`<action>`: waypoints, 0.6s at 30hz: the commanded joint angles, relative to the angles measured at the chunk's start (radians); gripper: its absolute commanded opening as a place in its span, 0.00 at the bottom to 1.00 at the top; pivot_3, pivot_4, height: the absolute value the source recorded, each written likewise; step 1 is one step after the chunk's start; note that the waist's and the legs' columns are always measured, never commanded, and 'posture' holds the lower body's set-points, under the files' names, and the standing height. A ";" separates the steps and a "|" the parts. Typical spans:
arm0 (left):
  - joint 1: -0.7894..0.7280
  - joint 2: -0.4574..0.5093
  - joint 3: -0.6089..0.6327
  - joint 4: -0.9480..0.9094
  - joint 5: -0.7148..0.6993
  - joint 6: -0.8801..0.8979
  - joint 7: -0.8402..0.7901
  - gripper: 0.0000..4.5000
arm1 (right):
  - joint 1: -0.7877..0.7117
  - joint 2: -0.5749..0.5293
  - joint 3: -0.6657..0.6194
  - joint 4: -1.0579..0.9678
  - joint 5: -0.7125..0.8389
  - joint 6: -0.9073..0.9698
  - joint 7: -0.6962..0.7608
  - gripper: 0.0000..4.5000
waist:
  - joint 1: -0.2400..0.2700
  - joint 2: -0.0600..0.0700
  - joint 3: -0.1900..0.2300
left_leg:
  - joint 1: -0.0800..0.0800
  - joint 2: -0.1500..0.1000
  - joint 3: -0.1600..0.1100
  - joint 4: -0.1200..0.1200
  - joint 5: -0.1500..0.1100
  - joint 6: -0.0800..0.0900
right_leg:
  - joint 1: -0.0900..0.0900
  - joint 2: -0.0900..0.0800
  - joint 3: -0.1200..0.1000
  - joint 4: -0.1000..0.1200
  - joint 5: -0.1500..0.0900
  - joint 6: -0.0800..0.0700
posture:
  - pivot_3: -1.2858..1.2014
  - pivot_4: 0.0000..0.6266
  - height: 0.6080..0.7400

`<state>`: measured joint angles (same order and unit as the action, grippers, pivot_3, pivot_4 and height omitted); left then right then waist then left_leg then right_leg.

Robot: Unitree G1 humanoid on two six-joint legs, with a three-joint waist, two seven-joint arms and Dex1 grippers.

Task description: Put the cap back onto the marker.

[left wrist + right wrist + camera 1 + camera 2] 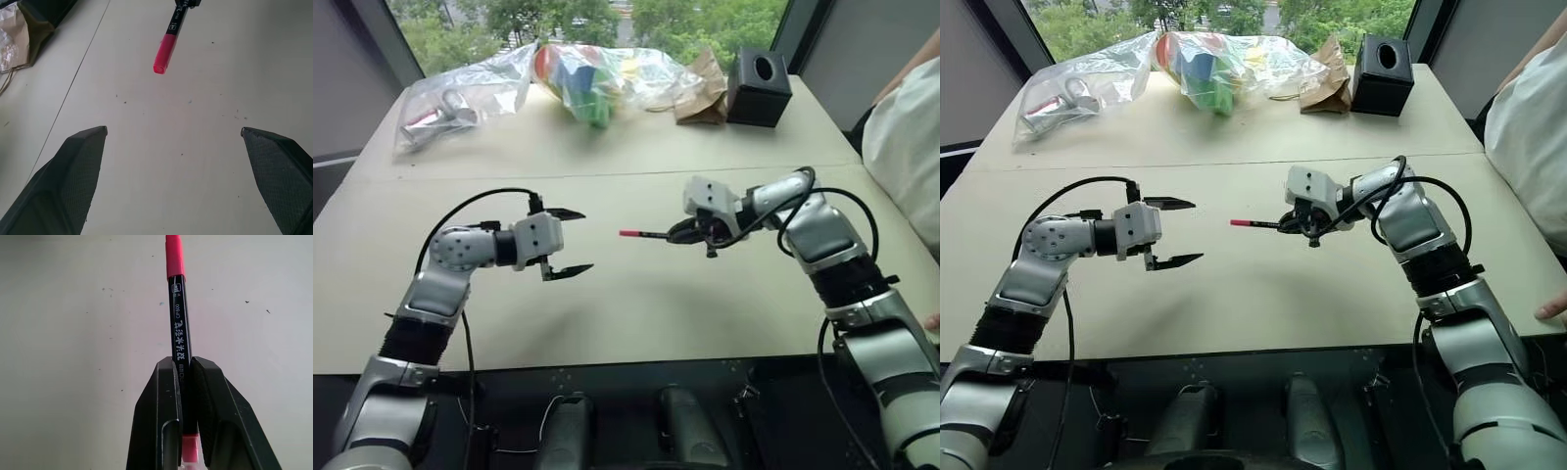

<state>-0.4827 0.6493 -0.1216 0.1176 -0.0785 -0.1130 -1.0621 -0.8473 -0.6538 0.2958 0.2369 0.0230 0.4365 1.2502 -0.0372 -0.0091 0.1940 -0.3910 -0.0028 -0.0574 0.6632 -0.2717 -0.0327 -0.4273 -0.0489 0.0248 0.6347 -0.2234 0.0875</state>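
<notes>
My right gripper [682, 233] is shut on the black marker [179, 338], holding it roughly level above the beige table [636, 313]. The marker's free end points toward my left gripper [583, 240]. The bright red cap [164, 53] sits on that free end, in line with the black barrel. A second pinkish-red bit shows behind the right fingers [159, 401]. My left gripper hangs a short way off from the cap, jaws wide open with nothing between its fingers [78, 166].
At the table's far side lie clear plastic bags [607, 73] of colourful items, a brown paper bag [703, 93] and a black box [759, 88]. A person's white sleeve [906, 137] is at the right edge, with a hand [1553, 308] near the table.
</notes>
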 commanded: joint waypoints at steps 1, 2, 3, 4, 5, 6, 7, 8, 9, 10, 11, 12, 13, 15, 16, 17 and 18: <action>-0.006 -0.005 0.039 -0.057 -0.045 0.040 0.027 0.99 | 0.003 -0.022 -0.084 -0.005 -0.005 0.020 -0.103 0.00 | 0.000 0.000 0.000 | 0.000 0.000 0.000 0.000 0.000 0.000 | 0.000 0.000 0.000 0.000 0.000 0.000 | 0.52 0.24 1.00; -0.008 -0.013 0.039 -0.065 -0.056 0.051 0.030 0.99 | 0.006 -0.021 -0.115 -0.001 -0.011 0.035 -0.162 0.00 | 0.000 0.000 0.000 | 0.000 0.000 0.000 0.000 0.000 0.000 | 0.000 0.000 0.000 0.000 0.000 0.000 | 0.52 0.24 1.00; -0.010 -0.019 0.039 -0.074 -0.065 0.062 0.034 0.99 | 0.010 -0.019 -0.144 0.001 -0.016 0.057 -0.217 0.00 | 0.000 0.000 0.000 | 0.000 0.000 0.000 0.000 0.000 0.000 | 0.000 0.000 0.000 0.000 0.000 0.000 | 0.52 0.24 1.00; -0.011 -0.025 0.039 -0.081 -0.072 0.078 0.039 0.99 | 0.012 -0.016 -0.170 0.001 -0.019 0.078 -0.265 0.00 | 0.000 0.000 0.000 | 0.000 0.000 0.000 0.000 0.000 0.000 | 0.000 0.000 0.000 0.000 0.000 0.000 | 0.52 0.24 1.00; -0.011 -0.028 0.039 -0.088 -0.076 0.091 0.042 0.99 | 0.015 -0.016 -0.187 -0.004 -0.019 0.095 -0.297 0.00 | 0.001 0.000 0.000 | 0.000 0.000 0.000 0.000 0.000 0.000 | 0.000 0.000 0.000 0.000 0.000 0.000 | 0.52 0.24 1.00; -0.012 -0.038 0.043 -0.102 -0.091 0.123 0.049 0.99 | 0.030 -0.014 -0.235 -0.019 -0.019 0.140 -0.367 0.00 | 0.001 0.000 0.000 | 0.000 0.000 0.000 0.000 0.000 0.000 | 0.000 0.000 0.000 0.000 0.000 0.000 | 0.52 0.24 1.00; -0.015 -0.047 0.046 -0.113 -0.105 0.149 0.055 0.99 | 0.047 -0.015 -0.277 -0.034 -0.021 0.178 -0.426 0.00 | 0.004 0.000 0.000 | 0.000 0.000 0.000 0.000 0.000 0.000 | 0.000 0.000 0.000 0.000 0.000 0.000 | 0.52 0.24 1.00; -0.015 -0.053 0.049 -0.123 -0.117 0.172 0.061 0.99 | 0.069 -0.018 -0.311 -0.055 -0.022 0.210 -0.474 0.00 | 0.008 0.000 0.000 | 0.000 0.000 0.000 0.000 0.000 0.000 | 0.000 0.000 0.000 0.000 0.000 0.000 | 0.52 0.24 1.00; -0.015 -0.056 0.051 -0.130 -0.124 0.188 0.065 0.99 | 0.084 -0.020 -0.331 -0.070 -0.022 0.231 -0.504 0.00 | 0.010 0.000 0.000 | 0.000 0.000 0.000 0.000 0.000 0.000 | 0.000 0.000 0.000 0.000 0.000 0.000 | 0.52 0.24 1.00; -0.013 -0.058 0.053 -0.139 -0.131 0.200 0.067 0.99 | 0.108 -0.024 -0.348 -0.091 -0.022 0.250 -0.526 0.00 | 0.014 0.000 0.000 | 0.000 0.000 0.000 0.000 0.000 0.000 | 0.000 0.000 0.000 0.000 0.000 0.000 | 0.52 0.24 1.00; -0.013 -0.061 0.055 -0.145 -0.145 0.220 0.067 0.99 | 0.145 -0.016 -0.390 -0.122 -0.020 0.294 -0.573 0.00 | 0.017 0.000 0.000 | 0.000 0.000 0.000 0.000 0.000 0.000 | 0.000 0.000 0.000 0.000 0.000 0.000 | 0.52 0.24 1.00; -0.011 -0.061 0.054 -0.154 -0.158 0.239 0.062 0.99 | 0.188 0.005 -0.449 -0.164 -0.008 0.374 -0.624 0.00 | 0.020 0.000 0.000 | 0.000 0.000 0.000 0.000 0.000 0.000 | 0.000 0.000 0.000 0.000 0.000 0.000 | 0.52 0.24 1.00; -0.011 -0.061 0.053 -0.158 -0.170 0.253 0.056 0.99 | 0.229 0.040 -0.518 -0.212 0.007 0.475 -0.680 0.00 | 0.022 0.000 0.000 | 0.000 0.000 0.000 0.000 0.000 0.000 | 0.000 0.000 0.000 0.000 0.000 0.000 | 0.52 0.24 1.00; -0.010 -0.058 0.051 -0.168 -0.190 0.281 0.047 0.99 | 0.299 0.104 -0.611 -0.309 0.030 0.631 -0.752 0.00 | 0.025 0.000 0.000 | 0.000 0.000 0.000 0.000 0.000 0.000 | 0.000 0.000 0.000 0.000 0.000 0.000 | 0.52 0.24 1.00; -0.010 -0.058 0.051 -0.173 -0.196 0.289 0.047 0.99 | 0.325 0.127 -0.637 -0.350 0.036 0.682 -0.777 0.00 | 0.025 0.000 0.000 | 0.000 0.000 0.000 0.000 0.000 0.000 | 0.000 0.000 0.000 0.000 0.000 0.000 | 0.52 0.24 1.00; -0.012 -0.058 0.052 -0.174 -0.200 0.294 0.047 0.99 | 0.351 0.151 -0.661 -0.390 0.040 0.726 -0.800 0.00 | 0.025 0.000 0.000 | 0.000 0.000 0.000 0.000 0.000 0.000 | 0.000 0.000 0.000 0.000 0.000 0.000 | 0.52 0.24 1.00; -0.014 -0.058 0.052 -0.174 -0.202 0.297 0.046 0.99 | 0.372 0.172 -0.680 -0.420 0.046 0.762 -0.820 0.00 | 0.022 0.000 0.000 | 0.000 0.000 0.000 0.000 0.000 0.000 | 0.000 0.000 0.000 0.000 0.000 0.000 | 0.52 0.24 1.00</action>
<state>-0.4844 0.5858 -0.0954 -0.0201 -0.2575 0.1796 -1.0129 -0.4692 -0.4865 -0.3338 -0.0892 0.0513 1.1435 0.4662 -0.0148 -0.0092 0.1936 -0.3911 -0.0028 -0.0572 0.6631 -0.2717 -0.0327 -0.4273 -0.0487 0.0254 0.6350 -0.2234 0.0874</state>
